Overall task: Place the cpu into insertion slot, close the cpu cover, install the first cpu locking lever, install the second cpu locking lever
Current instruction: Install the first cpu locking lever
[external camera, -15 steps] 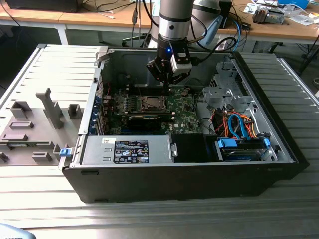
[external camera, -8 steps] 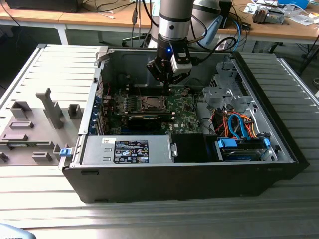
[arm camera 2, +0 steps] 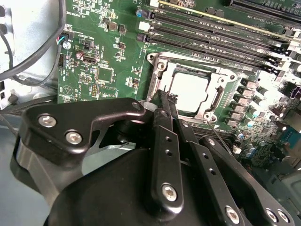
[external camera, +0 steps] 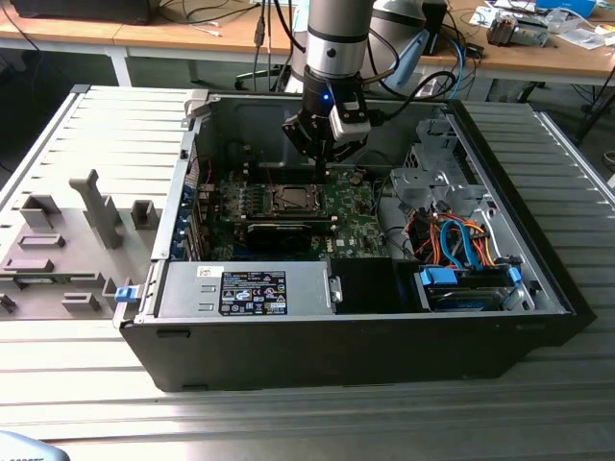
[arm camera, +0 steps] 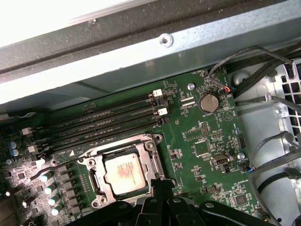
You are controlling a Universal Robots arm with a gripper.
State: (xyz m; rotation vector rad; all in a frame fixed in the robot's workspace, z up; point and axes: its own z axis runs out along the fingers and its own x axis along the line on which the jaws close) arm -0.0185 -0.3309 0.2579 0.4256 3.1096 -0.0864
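Since its fingers were drawn together on nothing, the hand (arm camera 2: 165,101) seemed set for pushing rather than carrying, its tips poised at the edge of the cpu cover (arm camera 2: 159,77). That cover lay flat around the cpu (arm camera 2: 188,92), which sat in the insertion slot (arm camera: 90,162) on the green motherboard (arm camera: 202,141), inside the open case (external camera: 336,355) on the bench (external camera: 96,403).

Arm (external camera: 338,38) vert., hand (external camera: 322,171) pointing down, fingers (arm camera 2: 165,150) closed
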